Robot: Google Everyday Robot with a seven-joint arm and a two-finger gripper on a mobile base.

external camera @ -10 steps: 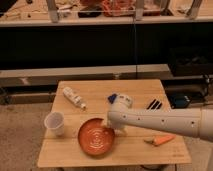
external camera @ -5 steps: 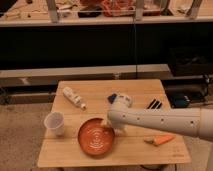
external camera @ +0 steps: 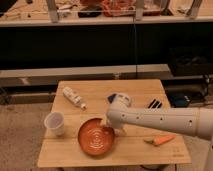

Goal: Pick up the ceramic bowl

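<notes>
Nearest the camera: ceramic bowl [external camera: 95,137], upright and open side up on the wooden table [external camera: 60,152], close to its front edge. To the right of the bowl, well apart from it: an orange carrot-shaped item [external camera: 161,140]. Left of the bowl, near but not touching: a small white cup [external camera: 54,123], standing upright. At the bowl's far-right rim: the gripper [external camera: 106,123], on the end of the white arm [external camera: 160,121] reaching in from the bowl's right. Touching the rim or hanging just above it, cannot tell which; jaws open. From the gripper, bowl centre down and to the left; round, so no long axis to line up with, only the nearest arc of rim to straddle. Probably calls for a short descent onto that rim. Beyond the bowl: a white bottle [external camera: 74,97] on its side, a blue-and-white packet [external camera: 119,98], and farther right a black item [external camera: 155,104].
</notes>
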